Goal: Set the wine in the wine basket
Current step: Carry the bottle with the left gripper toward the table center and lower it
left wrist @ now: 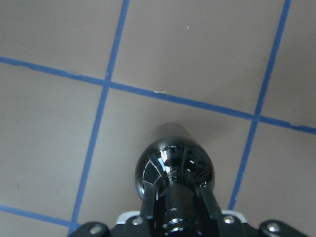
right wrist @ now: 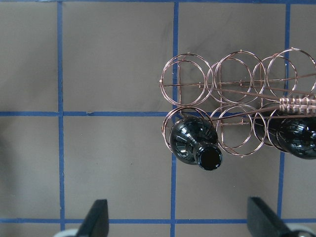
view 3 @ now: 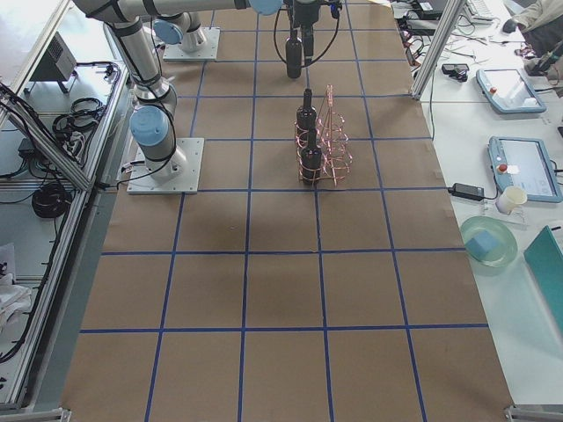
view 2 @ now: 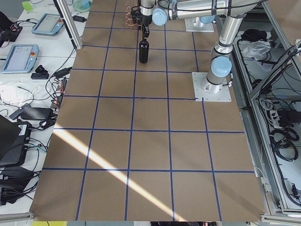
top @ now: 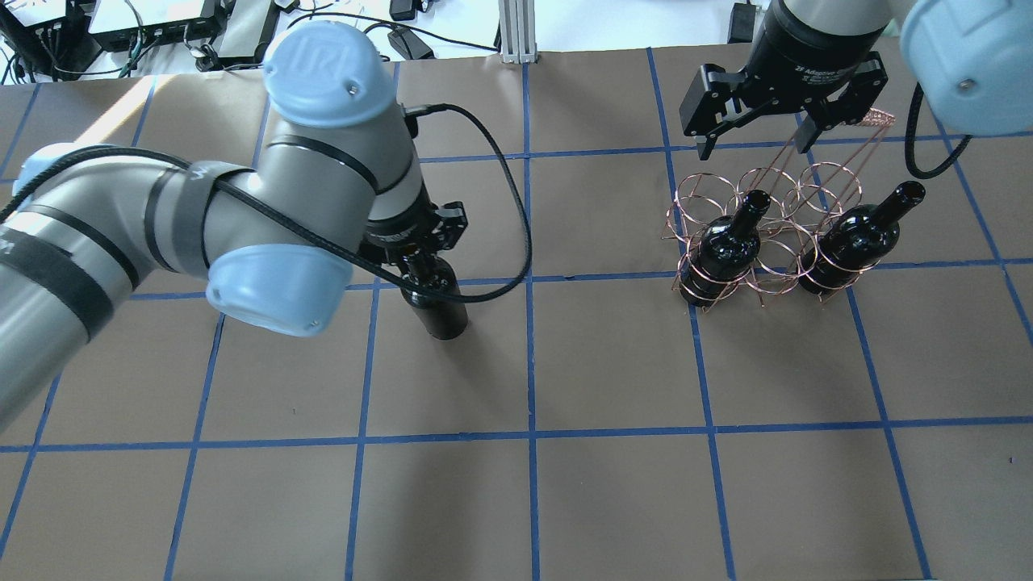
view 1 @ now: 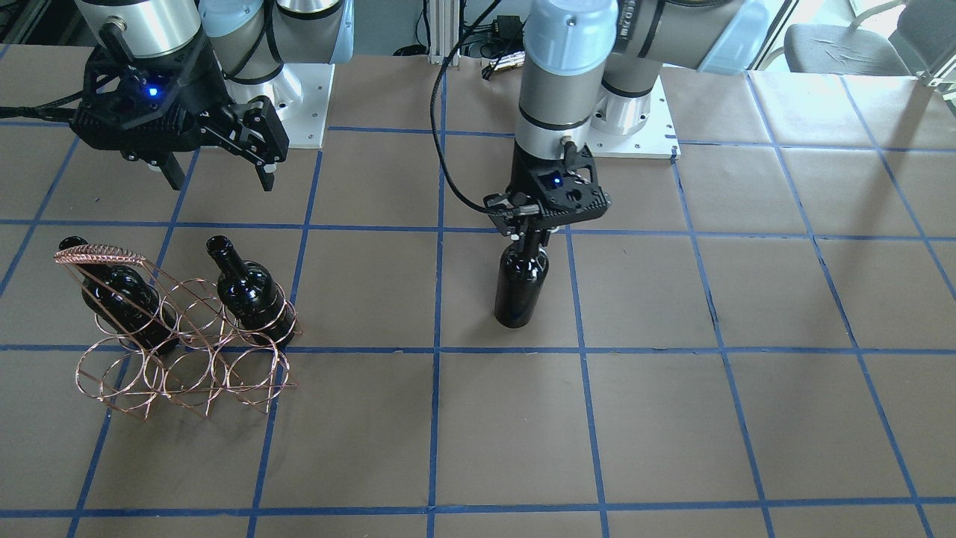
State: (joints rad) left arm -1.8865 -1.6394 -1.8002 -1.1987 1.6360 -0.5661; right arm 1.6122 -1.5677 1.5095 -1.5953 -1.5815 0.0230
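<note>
- Wine hangs upright, well left of the wine basket.
- Left gripper squeezes its neck.
- Right gripper is wide open, empty.
- Two bottles sit inside; this one waits.

Glossy black wine, copper wine basket, blue-gridded brown table

I see a brown table gridded with blue tape, and just beside its long edge a teach pendant, a paper cup and a teal bowl.
</note>
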